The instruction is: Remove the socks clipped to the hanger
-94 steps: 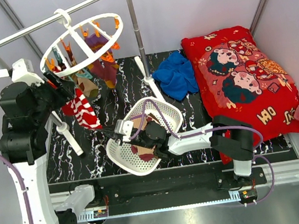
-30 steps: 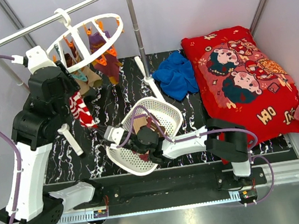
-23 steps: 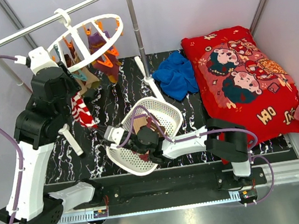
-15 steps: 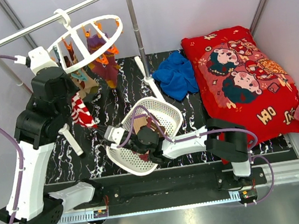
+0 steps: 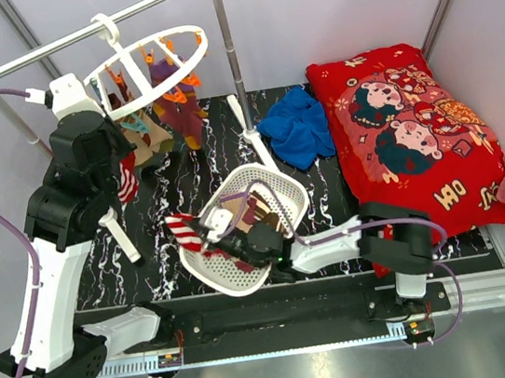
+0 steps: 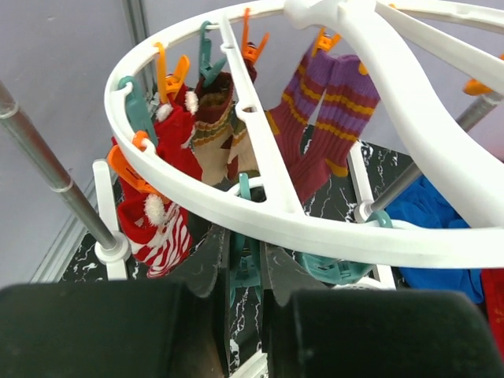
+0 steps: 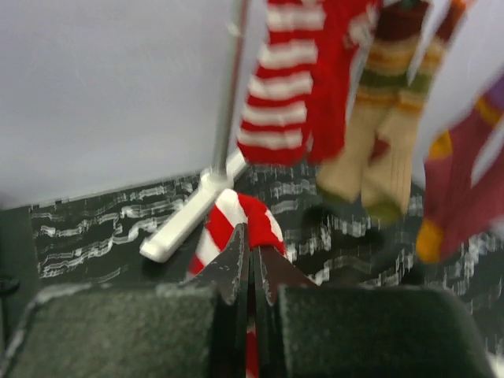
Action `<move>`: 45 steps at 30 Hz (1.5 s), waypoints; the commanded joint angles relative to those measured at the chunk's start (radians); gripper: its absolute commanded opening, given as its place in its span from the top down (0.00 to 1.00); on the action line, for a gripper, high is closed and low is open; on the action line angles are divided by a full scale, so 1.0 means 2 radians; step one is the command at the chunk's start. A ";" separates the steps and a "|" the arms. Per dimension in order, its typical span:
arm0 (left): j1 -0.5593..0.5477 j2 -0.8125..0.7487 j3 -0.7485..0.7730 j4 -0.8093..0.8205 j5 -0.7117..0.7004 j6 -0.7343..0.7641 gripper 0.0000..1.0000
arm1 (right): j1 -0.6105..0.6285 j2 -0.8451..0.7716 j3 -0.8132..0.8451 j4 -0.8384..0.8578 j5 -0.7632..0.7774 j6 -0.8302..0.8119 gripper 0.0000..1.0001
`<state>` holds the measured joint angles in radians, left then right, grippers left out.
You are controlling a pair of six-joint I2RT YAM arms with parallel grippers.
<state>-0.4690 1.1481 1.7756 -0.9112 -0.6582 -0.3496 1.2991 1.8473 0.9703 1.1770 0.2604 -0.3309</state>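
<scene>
Left end effector (image 6: 244,266) just under the hanger (image 6: 331,236) rim, fingers slightly spread either side of a teal clip (image 6: 246,276). Clipped socks (image 6: 339,110) hang long-axis down, ahead of it; left arm nearer. Right end effector (image 7: 250,248) is well below the hanger, pinching a red-striped sock (image 7: 240,213).

The white hanger ring (image 6: 354,236) hangs tilted over the far-left corner of the table (image 5: 222,141), with orange and teal clips (image 6: 169,75) on its rim. Clipped on are a purple yellow-striped pair (image 6: 331,118), a brown-and-tan striped pair (image 6: 214,134) and red pompom socks (image 6: 177,134). One red-and-white striped sock (image 7: 236,216) is off the ring over the white basket's left rim, seemingly pinched in the right gripper (image 7: 252,256).
</scene>
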 commanded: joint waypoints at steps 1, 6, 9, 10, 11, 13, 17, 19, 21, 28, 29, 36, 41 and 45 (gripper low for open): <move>-0.002 -0.006 -0.007 0.044 0.045 0.021 1.00 | 0.005 -0.110 -0.030 -0.081 0.169 0.145 1.00; -0.002 -0.017 -0.020 0.059 0.075 0.028 0.89 | 0.004 -0.152 -0.047 -0.275 0.251 0.254 0.99; -0.002 -0.019 -0.023 0.065 0.089 0.031 0.86 | 0.002 -0.141 -0.059 -0.303 0.267 0.273 0.92; -0.002 -0.021 -0.025 0.067 0.096 0.033 0.85 | 0.000 -0.135 -0.059 -0.315 0.272 0.275 0.90; -0.002 -0.024 -0.026 0.068 0.099 0.032 0.82 | -0.002 -0.129 -0.058 -0.320 0.279 0.281 0.81; -0.002 -0.027 -0.030 0.075 0.110 0.033 0.75 | -0.005 -0.113 -0.050 -0.335 0.295 0.290 0.70; -0.002 -0.032 -0.034 0.087 0.127 0.038 0.64 | -0.007 -0.108 -0.027 -0.355 0.295 0.280 0.53; -0.002 -0.032 -0.033 0.089 0.137 0.040 0.61 | -0.007 -0.120 -0.020 -0.341 0.262 0.240 0.32; -0.002 -0.032 -0.030 0.091 0.142 0.041 0.59 | -0.007 -0.135 -0.023 -0.322 0.227 0.222 0.18; -0.002 -0.033 -0.038 0.105 0.160 0.042 0.55 | -0.012 -0.121 -0.005 -0.177 0.114 0.108 0.08; -0.002 -0.033 -0.038 0.107 0.161 0.041 0.55 | -0.014 -0.105 0.015 -0.172 0.103 0.101 0.08; -0.002 -0.033 -0.044 0.126 0.185 0.044 0.50 | -0.039 -0.023 0.114 -0.130 0.023 0.078 0.02; -0.002 -0.033 -0.049 0.140 0.199 0.047 0.49 | -0.051 0.049 0.182 -0.082 -0.017 0.056 0.03; -0.002 -0.027 -0.048 0.149 0.216 0.052 0.48 | -0.056 0.099 0.227 -0.053 -0.036 0.040 0.05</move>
<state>-0.4690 1.0946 1.6772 -0.7113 -0.2901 -0.2726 1.2007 1.9644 1.3212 0.9489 0.2684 -0.1909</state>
